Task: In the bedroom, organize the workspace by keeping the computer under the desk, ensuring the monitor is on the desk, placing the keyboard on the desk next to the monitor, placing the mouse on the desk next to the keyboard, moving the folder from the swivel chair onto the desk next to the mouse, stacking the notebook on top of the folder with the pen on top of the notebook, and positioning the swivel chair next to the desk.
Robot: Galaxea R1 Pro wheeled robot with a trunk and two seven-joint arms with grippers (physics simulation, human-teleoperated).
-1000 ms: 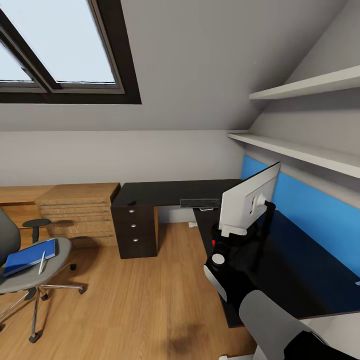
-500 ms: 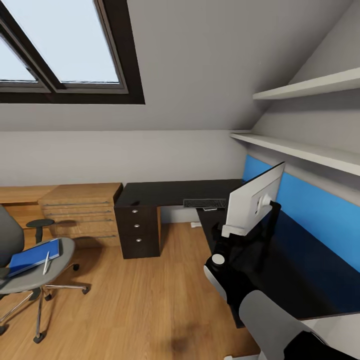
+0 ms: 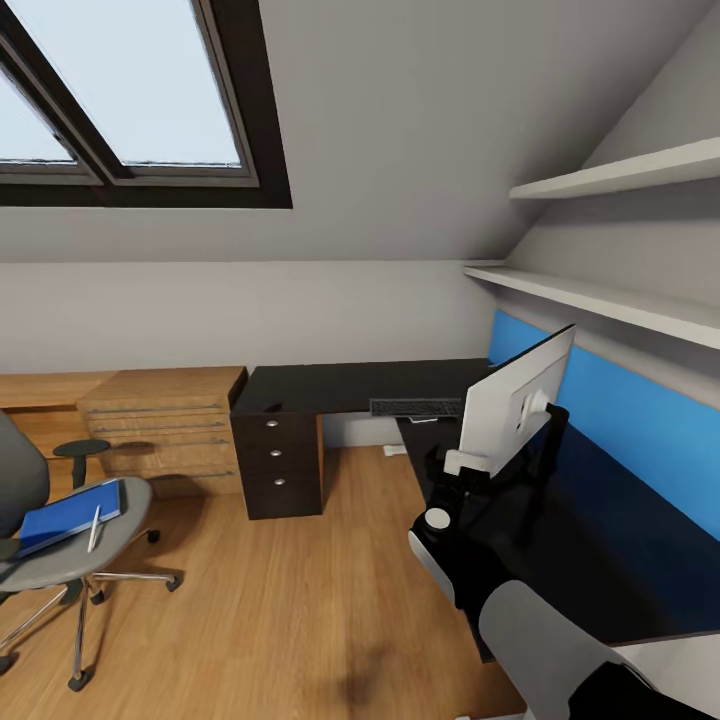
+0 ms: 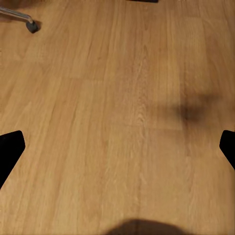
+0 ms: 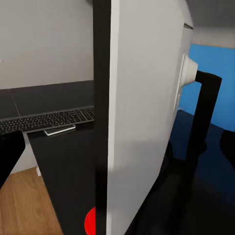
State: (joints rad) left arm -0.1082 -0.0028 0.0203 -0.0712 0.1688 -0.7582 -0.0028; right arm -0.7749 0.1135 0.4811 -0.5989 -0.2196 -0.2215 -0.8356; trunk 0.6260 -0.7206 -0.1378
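A: Materials, shapes?
B: Monitor (image 3: 512, 405) is a wide flat slab, matte white back, black front edge, thin black stand. It's at 3 o'clock, seen edge-on, over the glossy black L-shaped worktop (image 3: 340, 386). Keyboard (image 3: 415, 407) is slim w/ dark keys, flat on the worktop at 1 o'clock.
A: Chair?
B: Swivel chair (image 3: 45, 545) at 9 o'clock: grey upholstery, black armrest, chrome legs. Bright blue flat folder (image 3: 66, 513) lies on the seat, slim light pen (image 3: 94, 527) across its front edge.
A: End effectors?
B: Right end effector (image 5: 117, 147) is spread wide either side of the monitor's edge; can't tell if it touches. Left end effector (image 4: 117, 147) is spread too, nothing between, over the wood-plank floor (image 4: 122, 107).
A: Room?
B: Sloped pale grey walls, dark-framed skylight (image 3: 130, 100), white shelves (image 3: 610, 180), blue wall panel (image 3: 640, 420), light wooden dresser (image 3: 165, 425) beside the black drawer unit (image 3: 278, 465) w/ round silver knobs.
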